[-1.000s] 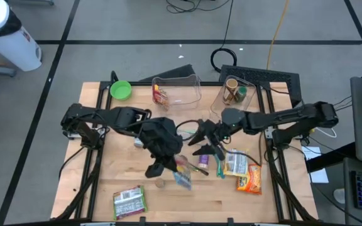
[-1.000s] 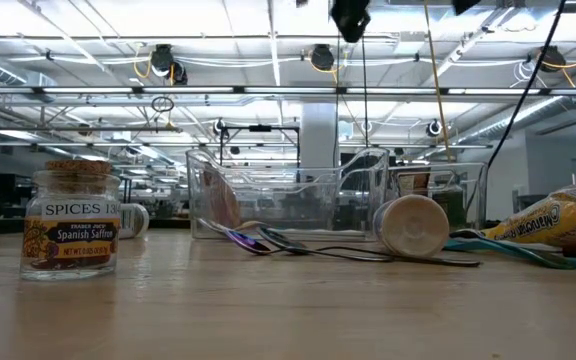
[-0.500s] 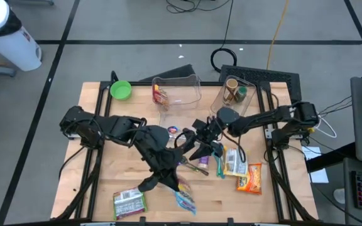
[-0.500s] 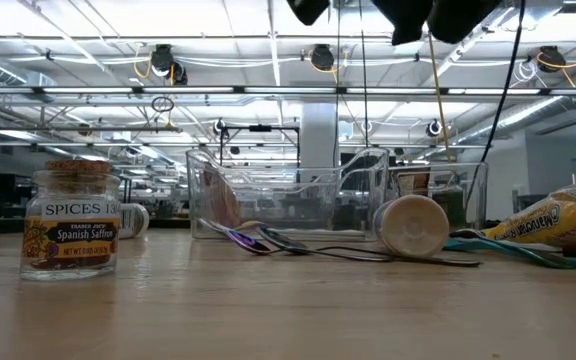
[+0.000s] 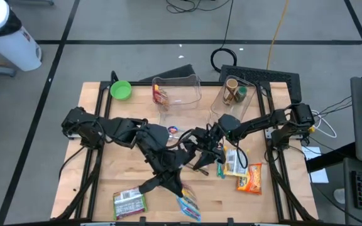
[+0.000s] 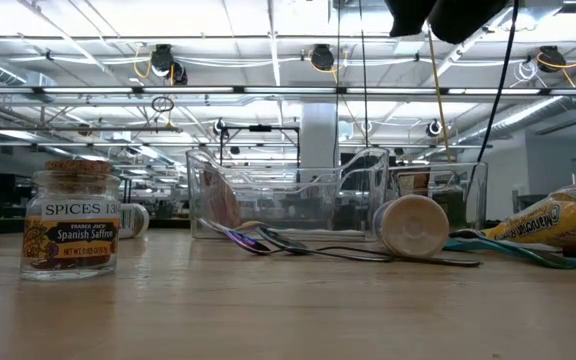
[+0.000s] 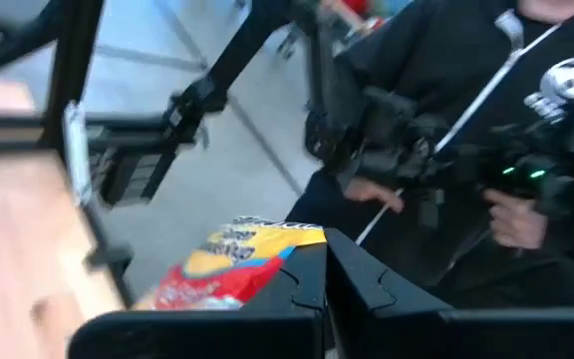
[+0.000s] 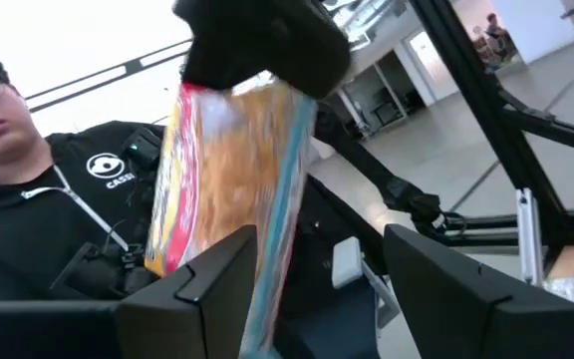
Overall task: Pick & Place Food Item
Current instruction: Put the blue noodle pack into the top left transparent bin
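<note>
Here the left gripper point(image 5: 180, 193) is clamped on a colourful snack bag point(image 5: 189, 206), which hangs from its fingers above the table's point(image 5: 105, 182) front edge. Mid-table, the right gripper point(image 5: 201, 156) is part open and holds nothing, near a spoon point(image 5: 192, 166).

A: Anything readable on the worktop?

B: Yes, the little cork-topped spice jar point(image 6: 72, 222) in the low view. Its label says "SPICES" in large letters on top, then "TRADER JOE'S" in small type, then "Spanish Saffron" below that.

A: And the finer print under that?

B: Too small to make out.

A: The packets lying around?

B: Printed, but none of the lettering can be read.

A: Anything in the wrist views?

B: A round white logo on a person's dark hoodie point(image 8: 108, 168), with a word starting "CASS" beneath it; the rest is unclear.
</note>
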Controlling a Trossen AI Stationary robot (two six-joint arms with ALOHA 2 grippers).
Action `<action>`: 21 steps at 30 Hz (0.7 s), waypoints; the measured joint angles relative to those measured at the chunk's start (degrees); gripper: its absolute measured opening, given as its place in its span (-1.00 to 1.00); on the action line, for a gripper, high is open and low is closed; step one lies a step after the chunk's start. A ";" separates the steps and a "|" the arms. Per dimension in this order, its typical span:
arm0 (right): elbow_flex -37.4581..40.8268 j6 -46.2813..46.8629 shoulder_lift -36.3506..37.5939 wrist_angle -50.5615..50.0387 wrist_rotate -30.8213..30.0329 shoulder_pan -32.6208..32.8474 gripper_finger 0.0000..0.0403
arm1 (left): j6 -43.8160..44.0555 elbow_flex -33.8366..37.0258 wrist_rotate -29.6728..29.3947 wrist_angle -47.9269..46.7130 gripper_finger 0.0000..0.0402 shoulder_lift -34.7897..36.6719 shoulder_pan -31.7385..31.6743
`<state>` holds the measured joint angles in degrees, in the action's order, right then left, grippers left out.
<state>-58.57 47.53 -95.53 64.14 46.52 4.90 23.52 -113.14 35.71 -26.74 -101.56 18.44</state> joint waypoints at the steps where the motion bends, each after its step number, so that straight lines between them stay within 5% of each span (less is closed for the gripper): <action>1: 0.00 0.02 0.00 0.31 -0.02 0.20 0.05 | 0.25 0.00 0.92 0.60 -1.00 -0.34 -0.11; 11: -3.31 2.80 0.06 2.83 2.60 2.76 0.05 | -0.36 0.00 6.20 2.70 -1.00 -2.49 -1.92; 21: -3.63 2.49 0.02 1.98 2.96 2.74 0.05 | 5.56 0.00 5.33 4.72 -1.00 -2.49 -1.88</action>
<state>-62.19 50.02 -95.50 66.12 49.48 7.64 29.08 -113.14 41.04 -22.02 -104.05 16.56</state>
